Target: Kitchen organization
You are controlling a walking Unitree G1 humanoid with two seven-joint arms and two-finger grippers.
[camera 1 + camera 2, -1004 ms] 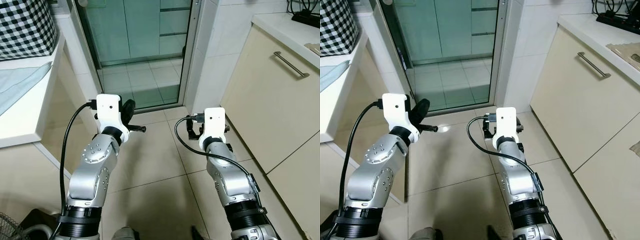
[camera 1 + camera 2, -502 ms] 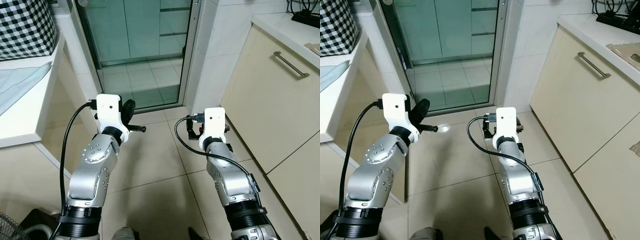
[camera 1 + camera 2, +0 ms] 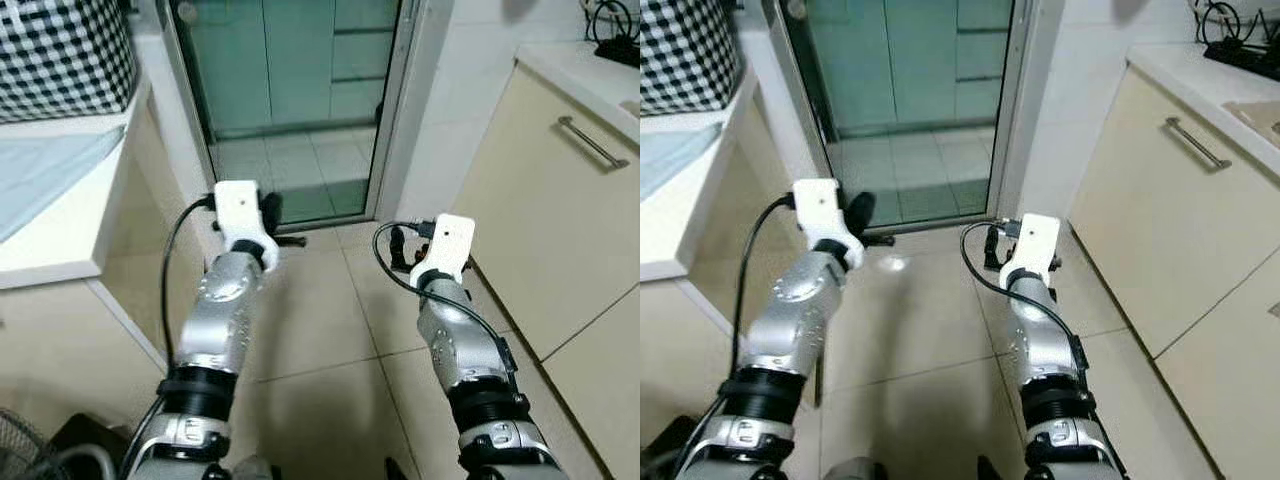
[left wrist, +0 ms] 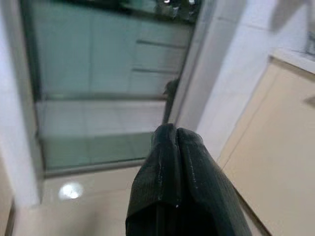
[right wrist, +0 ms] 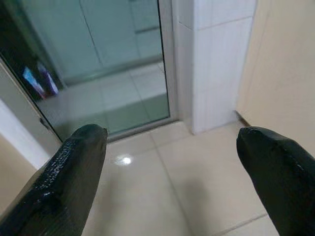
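- Nothing in hand: my left fingers [image 4: 172, 187] are pressed together on nothing, my right fingers [image 5: 74, 177] are spread wide, both held out over the floor [image 3: 330, 330].
- Task's thing: I cannot tell which it is; the likely work sits on the tabletop [image 3: 585, 75] to my right, with a checked cloth [image 3: 60, 45] on the left one.
- Risk: turning in this narrow aisle, my right arm could knock the cabinet [image 3: 545, 210] or catch its handle [image 3: 590, 142].
- Risk: walking straight on, I could strike the glass door [image 3: 300, 90].
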